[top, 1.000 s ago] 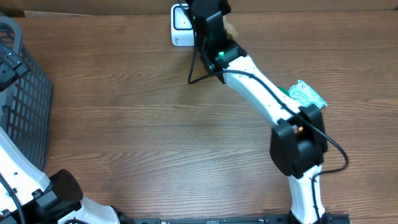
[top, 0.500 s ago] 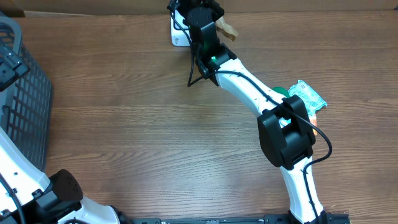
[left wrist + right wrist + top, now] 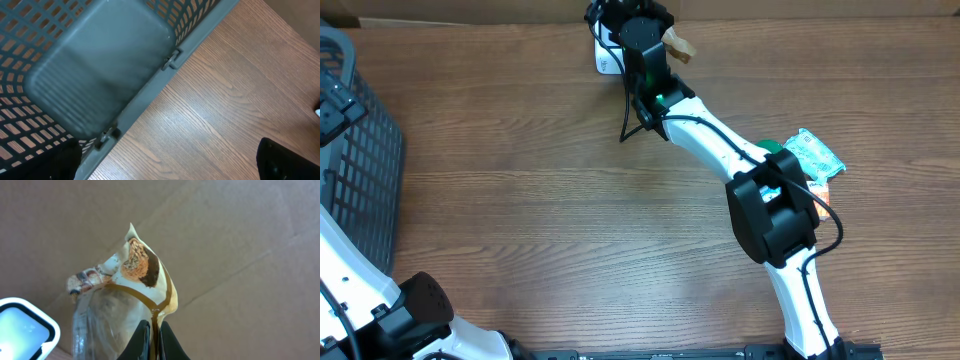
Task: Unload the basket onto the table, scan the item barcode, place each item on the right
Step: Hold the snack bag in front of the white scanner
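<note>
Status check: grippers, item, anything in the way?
Right gripper shut on clear brown-trimmed snack packet, beside white scanner. Left gripper open by grey mesh basket. No obstruction seen.

A grey mesh basket (image 3: 365,170) is seen at the left edge of the wooden worktop (image 3: 540,200), its solid floor and latticed walls caught up close from above. Over on the right, a green printed packet (image 3: 813,155) is laid flat, well apart from the basket. Brown cardboard (image 3: 240,240) is stood behind the far edge.
</note>
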